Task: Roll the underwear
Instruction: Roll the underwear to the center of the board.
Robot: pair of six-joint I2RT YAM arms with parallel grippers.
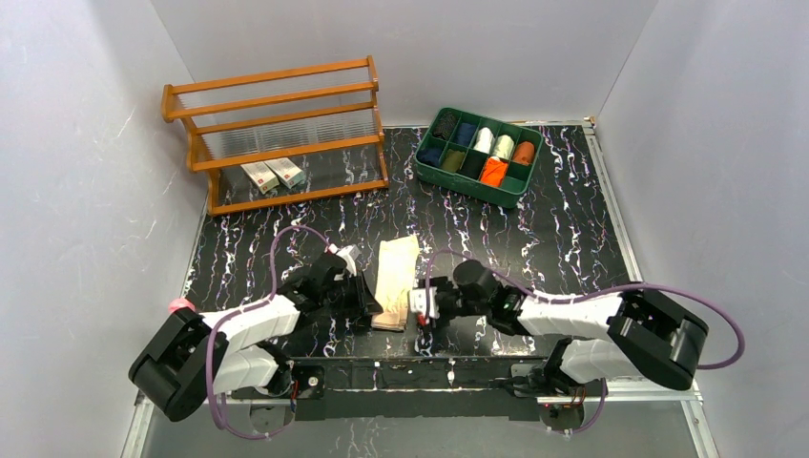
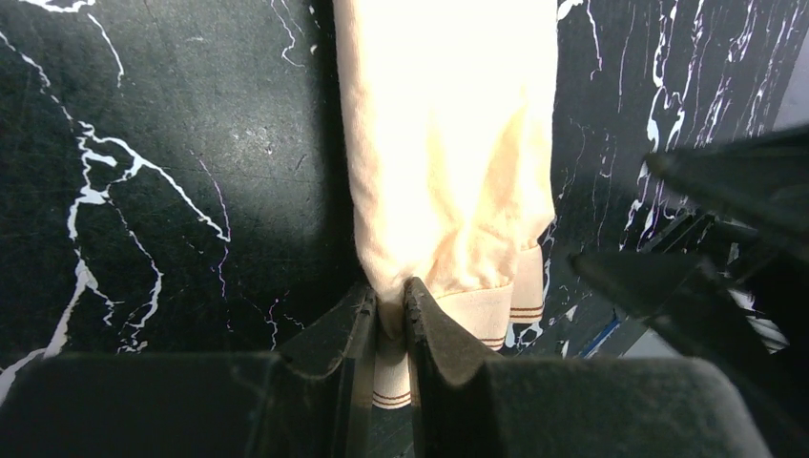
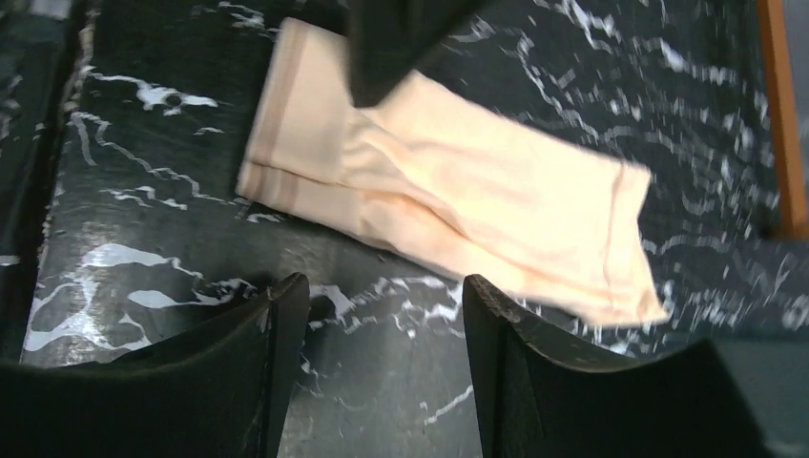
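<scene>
The pale tan underwear (image 1: 395, 279) lies folded into a long strip on the black marble table, between the two arms. In the left wrist view (image 2: 448, 143) its striped waistband end is pinched between my left gripper's (image 2: 389, 303) jaws; that gripper (image 1: 374, 307) is at the strip's near left corner. My right gripper (image 3: 382, 291) is open and empty, just off the strip's near right side, with the underwear (image 3: 448, 191) ahead of it. It shows in the top view (image 1: 420, 310) too. The bright orange underwear (image 1: 493, 172) lies in the green tray.
A green compartment tray (image 1: 431, 172) with several cloth rolls stands at the back right. A wooden rack (image 1: 277, 134) with two small boxes (image 1: 273, 174) stands at the back left. Grey walls enclose the table on three sides.
</scene>
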